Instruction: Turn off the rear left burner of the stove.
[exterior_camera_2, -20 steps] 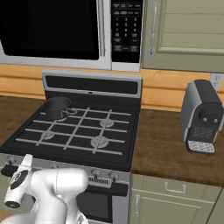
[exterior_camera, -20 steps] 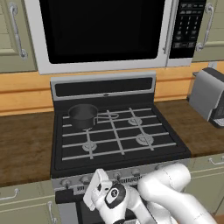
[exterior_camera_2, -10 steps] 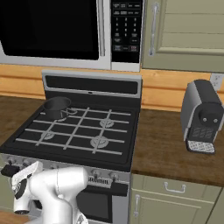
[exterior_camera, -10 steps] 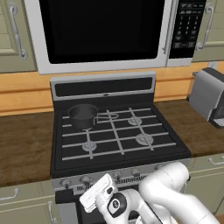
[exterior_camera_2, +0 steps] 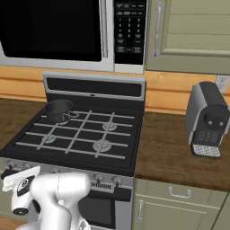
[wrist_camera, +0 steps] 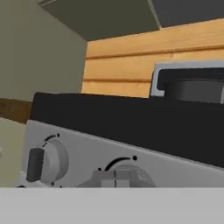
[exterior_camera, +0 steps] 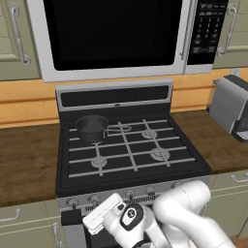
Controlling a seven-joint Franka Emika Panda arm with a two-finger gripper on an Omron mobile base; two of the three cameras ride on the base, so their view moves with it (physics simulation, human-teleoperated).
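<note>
A dark grey saucepan (exterior_camera: 91,127) sits over the rear left burner (exterior_camera_2: 57,116) of the black gas stove (exterior_camera: 131,172). Below, the robot's white gripper (exterior_camera: 103,217) hangs before the silver knob strip (wrist_camera: 87,153), near its two leftmost round knobs (wrist_camera: 46,160); whether its fingers are parted cannot be told.
</note>
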